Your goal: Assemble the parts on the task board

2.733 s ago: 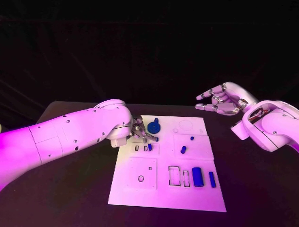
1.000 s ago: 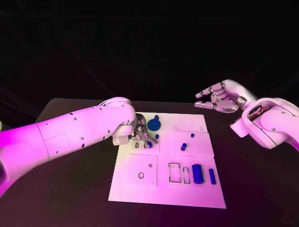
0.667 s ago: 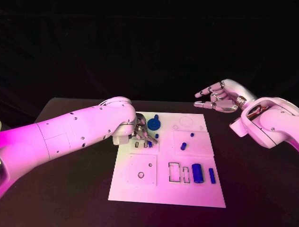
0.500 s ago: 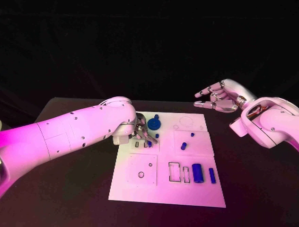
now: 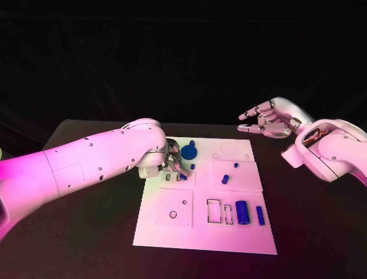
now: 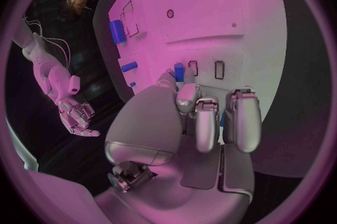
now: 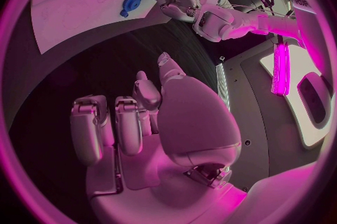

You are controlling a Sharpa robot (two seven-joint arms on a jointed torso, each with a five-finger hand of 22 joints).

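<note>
Black table [image 5: 83, 232] under a white task board [image 5: 202, 241], left hand [image 5: 172, 164] low over the board's upper-left corner, fingers pinching a small blue part [image 6: 179, 72], more blue parts [image 5: 242, 213] lying along the board's right side, right hand [image 5: 267, 123] raised beyond the far right corner, fingers loosely curled, holding nothing.

A robotics lab or demonstration booth: a black bench [image 5: 83, 232] stands before dark curtains [image 5: 183, 64], carrying a white task board [image 5: 202, 232] with outlined slots and small blue parts [image 5: 241, 214]. Two white robot arms [image 5: 75, 168] reach over it under coloured stage light.
</note>
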